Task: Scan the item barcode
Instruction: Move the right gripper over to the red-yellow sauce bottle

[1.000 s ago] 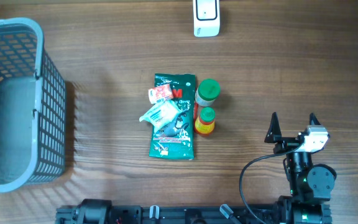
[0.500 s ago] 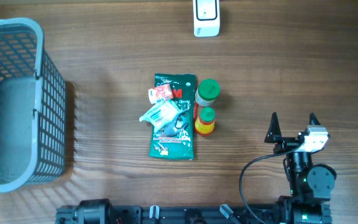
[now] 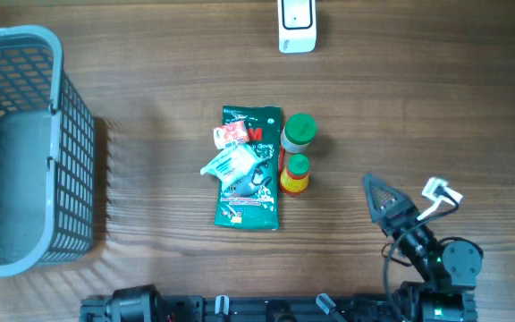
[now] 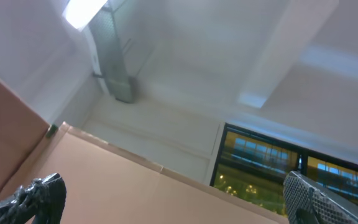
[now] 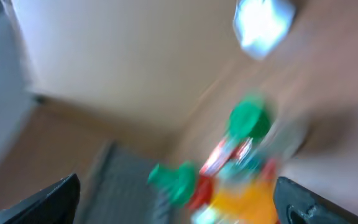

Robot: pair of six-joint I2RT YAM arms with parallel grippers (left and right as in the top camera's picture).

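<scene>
A pile of items lies mid-table: a green packet (image 3: 249, 207) with a red-and-white sachet (image 3: 231, 135) and a white packet (image 3: 231, 164) on top. Beside them lie a green-capped bottle (image 3: 299, 131) and a small yellow bottle (image 3: 295, 174). The white scanner (image 3: 296, 25) stands at the far edge. My right gripper (image 3: 384, 199) hangs open at the near right, angled toward the pile, well apart from it. Its wrist view is blurred, with green caps (image 5: 248, 118) and the yellow bottle (image 5: 247, 199) between the right gripper (image 5: 179, 211) fingers. My left gripper (image 4: 179, 208) is open and empty, facing the ceiling.
A grey mesh basket (image 3: 70, 134) stands at the left edge of the wooden table (image 3: 418, 98). It shows as a grey blur (image 5: 123, 180) in the right wrist view. The arm bases sit along the near edge.
My right arm has swung and twisted to the left, toward the pile, staying open. The pile, scanner and basket have not moved.
</scene>
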